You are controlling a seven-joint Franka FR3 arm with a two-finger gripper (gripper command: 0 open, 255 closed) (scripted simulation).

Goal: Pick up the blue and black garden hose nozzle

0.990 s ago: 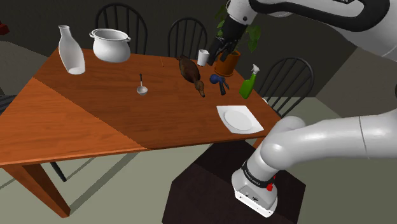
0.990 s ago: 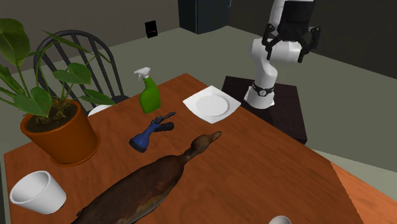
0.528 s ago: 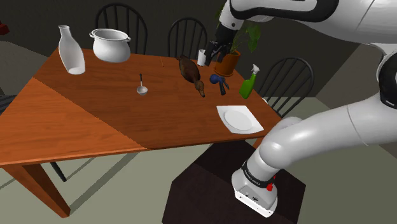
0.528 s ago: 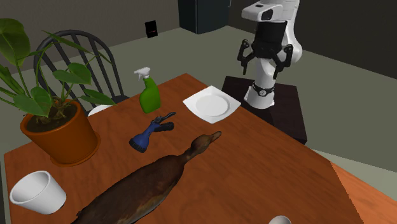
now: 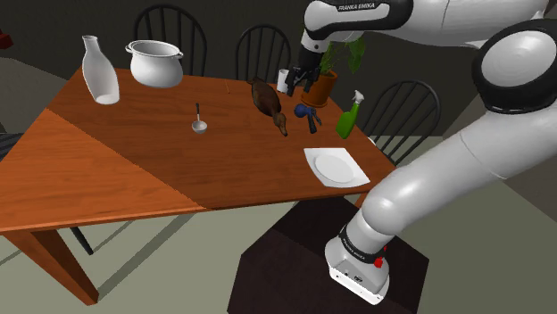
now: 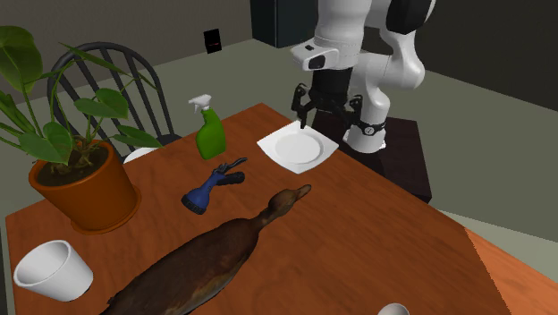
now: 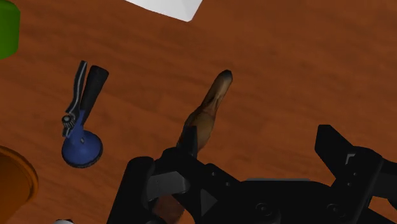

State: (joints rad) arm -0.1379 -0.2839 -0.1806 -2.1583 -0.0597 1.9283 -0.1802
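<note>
Lowered toward the surface [image 6: 376,233], spread claw [image 6: 327,114] hangs empty; second exterior view puts duck [image 6: 228,246] at hose nozzle's [image 6: 213,186] six o'clock.

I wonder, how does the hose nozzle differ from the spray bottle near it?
The nozzle lies flat; the bottle stands upright. The nozzle is blue with a black handle; the bottle is green with a white sprayer. Both rest on the table.

Wooden table [image 5: 134,169], two-tone top, on a grey-green floor [image 5: 170,259]. Dark spindle-back chairs [image 5: 171,25] along the table's far side and at its far corner. Dark grey walls [image 5: 54,22] behind the table, with a dark cabinet [image 6: 282,22] against the wall well beyond it.
</note>
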